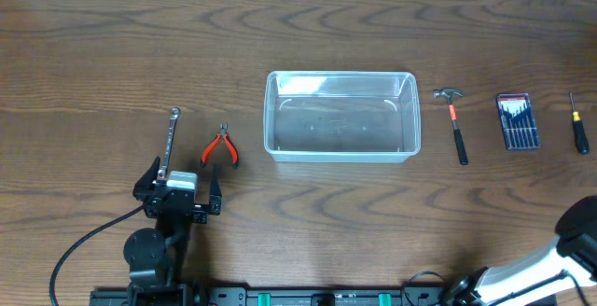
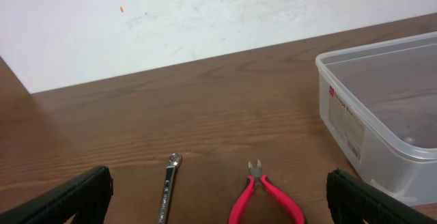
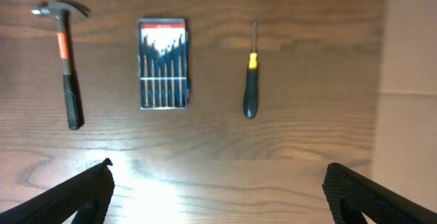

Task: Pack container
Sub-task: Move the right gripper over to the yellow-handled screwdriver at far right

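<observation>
You have a dark brown counter [image 1: 93, 63] with wavy wood grain across the whole overhead frame. At centre, the container [image 1: 340, 156] is clear and colourless. In the left wrist view its side carries a white label [image 2: 345, 121] with a small red mark. Left of centre, the pliers [image 1: 220, 147] have red-orange handles and the wrench [image 1: 169, 143] is silver. At right, the hammer [image 1: 456, 129] has a silver head, orange neck and black grip. The screwdriver set [image 1: 516, 122] is blue with a red strip, and the screwdriver [image 1: 579, 129] is black with a yellow collar. The left fingers [image 2: 68, 200] and right fingers [image 3: 68, 197] are black.
</observation>
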Tool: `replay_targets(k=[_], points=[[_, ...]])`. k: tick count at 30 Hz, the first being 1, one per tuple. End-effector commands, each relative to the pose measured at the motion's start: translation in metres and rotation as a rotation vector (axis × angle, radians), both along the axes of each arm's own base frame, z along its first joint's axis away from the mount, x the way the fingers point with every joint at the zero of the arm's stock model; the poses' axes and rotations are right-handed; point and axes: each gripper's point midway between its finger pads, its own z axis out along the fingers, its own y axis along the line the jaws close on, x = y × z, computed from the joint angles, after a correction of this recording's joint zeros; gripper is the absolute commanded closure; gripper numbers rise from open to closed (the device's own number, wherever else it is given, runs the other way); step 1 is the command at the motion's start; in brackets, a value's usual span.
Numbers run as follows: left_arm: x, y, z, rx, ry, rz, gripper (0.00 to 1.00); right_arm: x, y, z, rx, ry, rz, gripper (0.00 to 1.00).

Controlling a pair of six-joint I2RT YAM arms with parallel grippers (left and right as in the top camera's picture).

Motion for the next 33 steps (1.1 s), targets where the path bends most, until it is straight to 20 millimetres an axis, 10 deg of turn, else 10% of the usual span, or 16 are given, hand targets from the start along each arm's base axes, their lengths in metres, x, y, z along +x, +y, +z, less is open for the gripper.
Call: replay_targets(k=[1, 12, 33], points=[[0.000, 0.002, -0.015, 0.008, 0.030, 0.008, 0.02, 0.006, -0.012, -0.021, 0.050, 0.004, 0.007, 0.01], [0.000, 0.002, -0.015, 0.008, 0.030, 0.008, 0.02, 0.041, -0.055, -0.048, -0.082, 0.004, -0.130, 0.01], [0.000, 0.002, -0.015, 0.008, 0.030, 0.008, 0.02, 0.065, -0.027, -0.133, 0.118, 0.120, 0.015, 0.01]])
